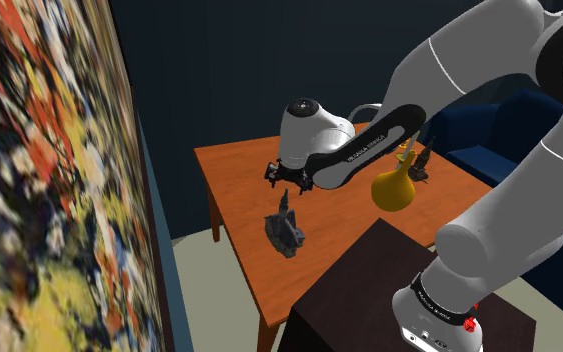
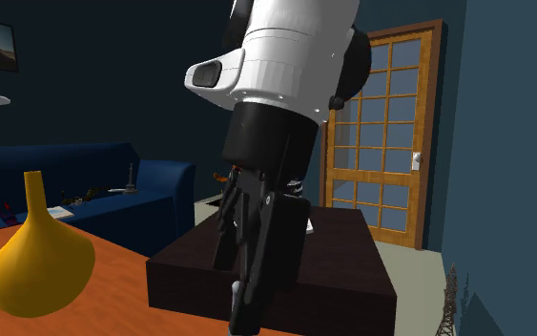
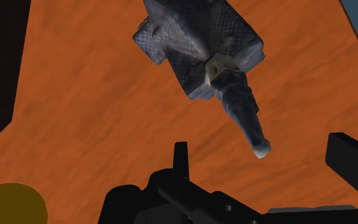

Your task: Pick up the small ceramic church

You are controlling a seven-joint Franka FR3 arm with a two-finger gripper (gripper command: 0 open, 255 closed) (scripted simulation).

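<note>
Above the grey church [image 1: 284, 232] on the orange counter [image 1: 239, 170].
Hand [image 1: 289, 183] hovering over the spire, fingers [image 3: 352, 162] spread apart, touching nothing; yellow vase [image 1: 393, 188] near.

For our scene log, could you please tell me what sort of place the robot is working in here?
Most likely a living room in a house: a dark blue sofa stands beside the orange wooden table, there is a wooden door with glass panes, and a large colourful painting.
</note>
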